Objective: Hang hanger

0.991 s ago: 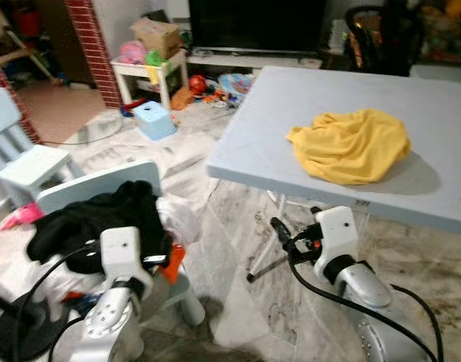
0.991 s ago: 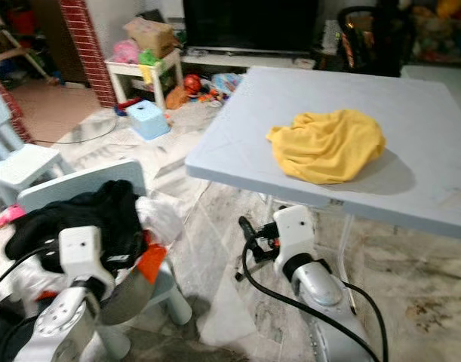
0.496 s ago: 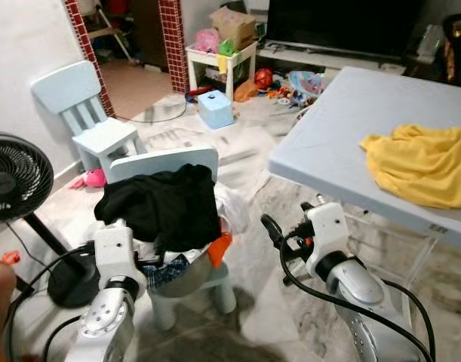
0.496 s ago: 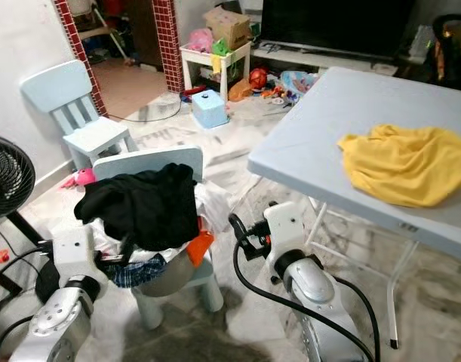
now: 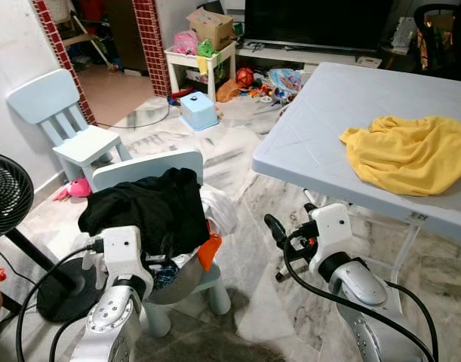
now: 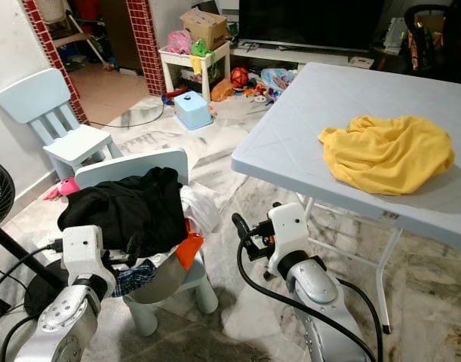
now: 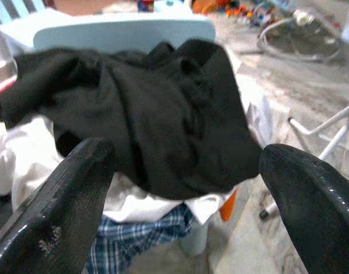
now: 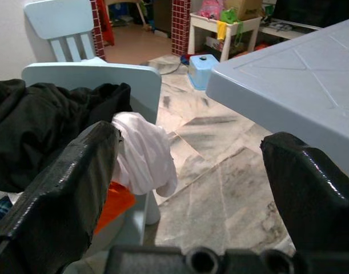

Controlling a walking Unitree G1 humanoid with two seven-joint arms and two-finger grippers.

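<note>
A small pale-blue chair (image 5: 164, 167) is being seen low in front of the robot, heaped with clothes: a black garment (image 5: 143, 211) is lying on top of the heap in front of its back, with a white cloth (image 5: 219, 210), an orange piece (image 5: 208, 253) and a blue plaid piece (image 7: 137, 248) lying under and beside it. The left gripper (image 7: 180, 188) is being held just short of this pile, its two black fingers (image 7: 60, 217) spread wide with nothing between them. The right gripper (image 8: 197, 171) is being held out near the chair's right side, below the edge of the grey-blue folding table (image 5: 321, 113); its fingers (image 8: 60, 188) are likewise spread wide and empty. A crumpled yellow cloth (image 5: 407, 154) is lying on the table top, well apart from both grippers. A second pale-blue chair (image 5: 60, 121) is standing by the wall further left, a black floor fan (image 5: 7, 200) is standing at the left edge, and a pale-blue box (image 5: 198, 111) is resting on the marble floor (image 5: 253, 302) before a white toy shelf (image 5: 196, 60). A hanger cannot be made out among the clothes, so where it is cannot be told.
</note>
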